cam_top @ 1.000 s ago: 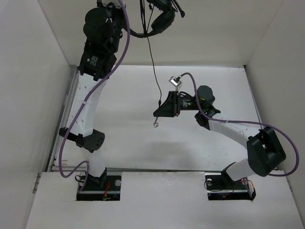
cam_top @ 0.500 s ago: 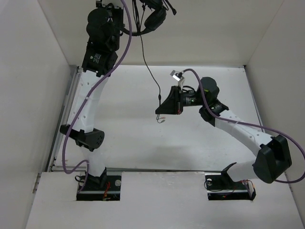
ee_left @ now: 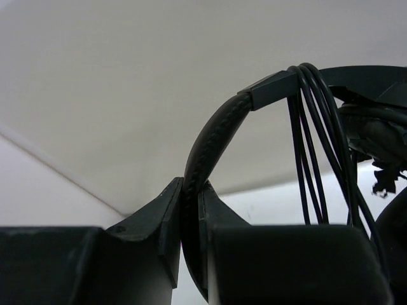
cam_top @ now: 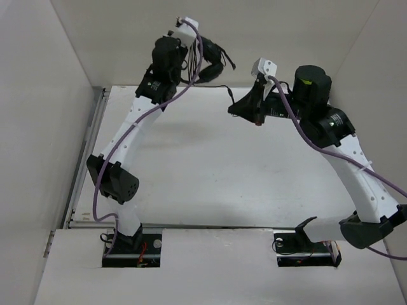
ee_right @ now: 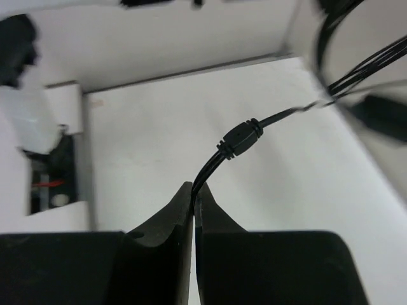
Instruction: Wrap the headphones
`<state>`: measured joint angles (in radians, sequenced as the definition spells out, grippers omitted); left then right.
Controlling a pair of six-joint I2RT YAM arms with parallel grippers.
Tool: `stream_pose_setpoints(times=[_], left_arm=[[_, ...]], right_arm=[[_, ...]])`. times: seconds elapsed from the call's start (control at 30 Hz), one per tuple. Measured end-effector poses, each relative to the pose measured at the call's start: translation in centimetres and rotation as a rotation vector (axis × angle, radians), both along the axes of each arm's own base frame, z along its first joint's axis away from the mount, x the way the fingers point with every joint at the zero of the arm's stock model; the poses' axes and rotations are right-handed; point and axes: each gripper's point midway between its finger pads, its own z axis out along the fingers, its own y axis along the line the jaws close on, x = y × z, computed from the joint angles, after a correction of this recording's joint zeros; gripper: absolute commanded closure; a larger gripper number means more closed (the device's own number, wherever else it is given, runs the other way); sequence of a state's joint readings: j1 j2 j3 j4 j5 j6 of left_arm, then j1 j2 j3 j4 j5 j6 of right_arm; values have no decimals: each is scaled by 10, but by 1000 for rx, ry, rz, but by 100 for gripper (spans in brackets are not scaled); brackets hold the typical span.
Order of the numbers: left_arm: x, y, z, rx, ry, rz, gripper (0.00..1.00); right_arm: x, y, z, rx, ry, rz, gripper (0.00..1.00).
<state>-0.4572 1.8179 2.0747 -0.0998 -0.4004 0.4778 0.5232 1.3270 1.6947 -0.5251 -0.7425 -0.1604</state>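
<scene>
Your left gripper (ee_left: pixel 191 185) has its jaws shut on the headband (ee_left: pixel 213 136), which rises out of them and arches off to the right. So the headphones (cam_top: pixel 213 63) hang from that grip, clear of the tabletop (cam_top: pixel 210 165). Your right gripper (ee_right: pixel 193 187) has its jaws pinched on the cable (ee_right: pixel 280 115), just short of a small joiner (ee_right: pixel 238 138). From those jaws the cable runs up and away toward the headband, bending off to the right of the jaws' own line. There it meets the loops (ee_left: pixel 304 82) draped over the headband, right of the left jaws. In the top view the right gripper sits just right of the headband, with a short span of cable between. As I judge it, the next turn depends on carrying that span over the headband, which is the right arm's job.
</scene>
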Motion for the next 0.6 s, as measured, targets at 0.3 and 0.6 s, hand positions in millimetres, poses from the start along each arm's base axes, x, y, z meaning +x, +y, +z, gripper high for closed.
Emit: stream_pose_setpoints(times=[0.3,0.6], left_arm=[[-59,-97,-130,190,297,-271,99],[-127,-139,-88,84,259,-505,100]], right_arm=[[76,-61,33,-305,-485,-367,97],[157,-138,39,-506,-682,-714,96]])
